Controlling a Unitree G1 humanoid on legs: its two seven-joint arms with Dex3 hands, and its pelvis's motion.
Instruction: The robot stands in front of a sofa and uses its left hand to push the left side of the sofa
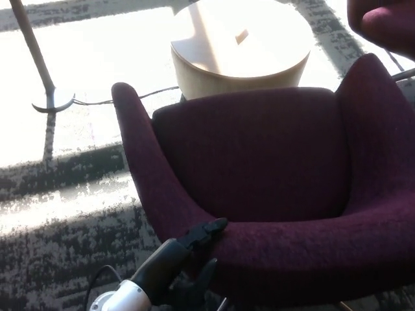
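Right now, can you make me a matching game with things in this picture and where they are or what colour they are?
Things:
1. sofa
2. round table
3. lamp stand
4. left hand

Matches:
A. far left, on the floor
B. dark purple
C. pale wood, behind the sofa
D. black, touching the sofa's near edge

Pairs: 1-B, 2-C, 3-A, 4-D

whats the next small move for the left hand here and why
Probably press the left hand forward and to the right into the sofa. Its fingers already lie against the lower left edge of the dark red shell, apart and gripping nothing, so contact looks made and a steady shove seems the natural step.
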